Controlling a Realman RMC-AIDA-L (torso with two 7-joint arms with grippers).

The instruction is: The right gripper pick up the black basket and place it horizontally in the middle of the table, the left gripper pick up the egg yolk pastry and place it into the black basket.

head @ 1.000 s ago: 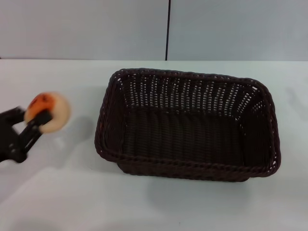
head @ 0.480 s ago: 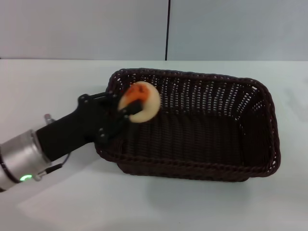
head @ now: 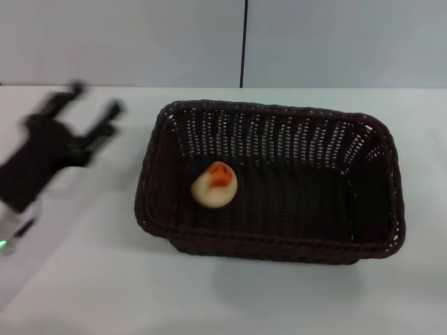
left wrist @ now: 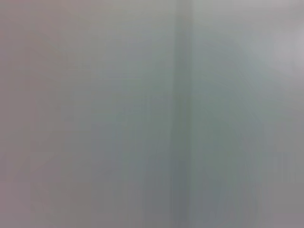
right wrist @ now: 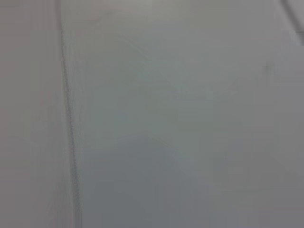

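My left end effector point(head: 89, 105), a black two-pronged claw on a bulky black wrist, hung over the plain white tabletop point(head: 84, 279) to the left of the large rectangular dark brown-black woven wicker basket point(head: 269, 244). Its two slim prongs stood spread apart with nothing between them, pointing toward the far edge of the tabletop, and it was blurred in the head view. It was clear of the basket's left rim, not touching it.

The small round pale-cream egg yolk pastry point(head: 214, 185) with its orange-red top lay on the floor of the basket, in the left half, nearer the left wall than the right. It sat tilted, the orange patch turned up and toward the far wall. Nothing touched it but the woven floor beneath.

The basket sat lengthwise across the middle of the tabletop, its long sides running left to right, open side up. Its braided rim and openwork walls rose all around the pastry and stood between the pastry and my left end effector.

Behind the tabletop ran a pale grey wall with a thin dark vertical seam point(head: 244, 42).

My right end effector did not show in the head view. Both wrist views gave only blurred pale grey surfaces with a faint vertical line.
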